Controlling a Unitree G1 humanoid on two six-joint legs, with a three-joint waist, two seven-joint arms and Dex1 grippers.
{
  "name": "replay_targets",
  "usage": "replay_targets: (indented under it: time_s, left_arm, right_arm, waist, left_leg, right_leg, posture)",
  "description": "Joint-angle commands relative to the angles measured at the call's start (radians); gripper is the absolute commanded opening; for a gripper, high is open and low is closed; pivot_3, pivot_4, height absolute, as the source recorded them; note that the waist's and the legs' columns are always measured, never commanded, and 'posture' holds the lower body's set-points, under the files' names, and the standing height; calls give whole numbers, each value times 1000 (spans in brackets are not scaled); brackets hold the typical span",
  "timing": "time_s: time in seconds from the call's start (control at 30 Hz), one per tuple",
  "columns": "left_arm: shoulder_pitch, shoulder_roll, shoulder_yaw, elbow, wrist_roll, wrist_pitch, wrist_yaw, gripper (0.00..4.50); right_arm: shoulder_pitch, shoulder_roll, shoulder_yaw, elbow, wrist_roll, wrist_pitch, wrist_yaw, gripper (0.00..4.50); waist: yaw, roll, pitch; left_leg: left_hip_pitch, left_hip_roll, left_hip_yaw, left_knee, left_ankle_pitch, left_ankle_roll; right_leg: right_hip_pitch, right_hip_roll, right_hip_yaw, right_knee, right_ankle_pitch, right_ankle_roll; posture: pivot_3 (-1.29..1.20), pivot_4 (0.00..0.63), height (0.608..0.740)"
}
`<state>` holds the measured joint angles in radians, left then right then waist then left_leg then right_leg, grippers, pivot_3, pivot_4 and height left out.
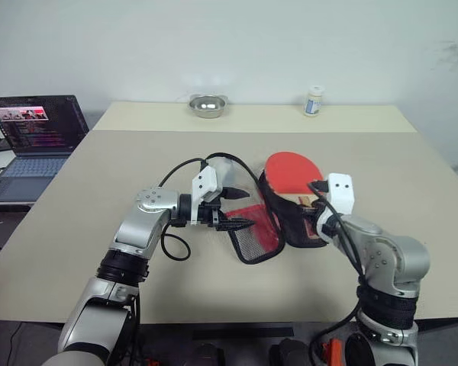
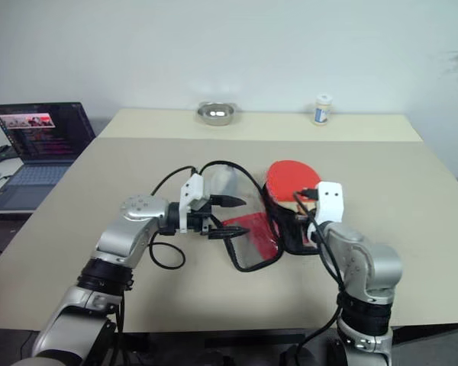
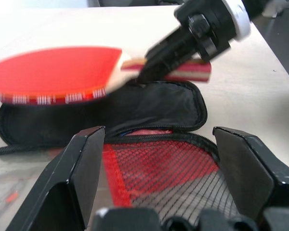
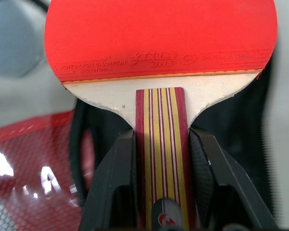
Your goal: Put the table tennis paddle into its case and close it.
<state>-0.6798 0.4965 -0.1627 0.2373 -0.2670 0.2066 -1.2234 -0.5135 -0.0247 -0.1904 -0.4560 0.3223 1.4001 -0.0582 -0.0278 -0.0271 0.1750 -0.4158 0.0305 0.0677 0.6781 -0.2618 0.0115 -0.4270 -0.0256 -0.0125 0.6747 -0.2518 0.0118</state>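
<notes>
The table (image 1: 137, 160) carries the open case (image 1: 286, 225). Above it, the right gripper (image 4: 159, 159) clamps the paddle (image 4: 159, 43) by its handle, lettering seemingly "POWER FOR CHAMPION". The left gripper (image 3: 159, 159) spreads wide around the mesh flap (image 3: 168, 173).

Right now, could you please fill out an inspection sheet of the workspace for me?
Surface: beige table, a second beige table butted against its far edge.
Job's things: red rubber-faced table tennis paddle with striped wooden handle held over the soft black fabric case; case unzipped, its red mesh flap folded toward the left.
Clutter: round metal bowl and small white jar on the far table.
Grippers: right gripper shut on the paddle's handle; left gripper open, at the mesh flap.
Cables: black cables looped along both arms.
Surroundings: open laptop at left; white wall behind.
</notes>
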Motion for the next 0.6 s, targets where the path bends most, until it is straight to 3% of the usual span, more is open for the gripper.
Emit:
replay_targets:
  time_s: [0.03, 0.57, 0.6]
  left_arm:
    - [-10, -1, 15, -22, -2, -20, 8, 3897]
    - [-2, 9, 19, -30, -4, -18, 18, 3897]
    - [-1, 9, 19, -31, -4, -19, 18, 3897]
  right_arm:
    - [17, -8, 33, -12, -22, -74, 7, 1091]
    - [34, -8, 82, 90, -63, -184, 33, 1091]
    - [32, -3, 81, 95, -64, -190, 31, 1441]
  waist:
    - [0, 0, 0]
    - [-2, 0, 0]
    - [-2, 0, 0]
  left_leg:
    - [0, 0, 0, 0, 0, 0]
    - [0, 1, 0, 0, 0, 0]
    - [0, 1, 0, 0, 0, 0]
  right_leg:
    - [0, 0, 0, 0, 0, 0]
    - [0, 1, 0, 1, 0, 0]
    - [0, 1, 0, 1, 0, 0]
  posture:
    - [0, 150, 740]
    - [0, 150, 740]
    - [0, 150, 740]
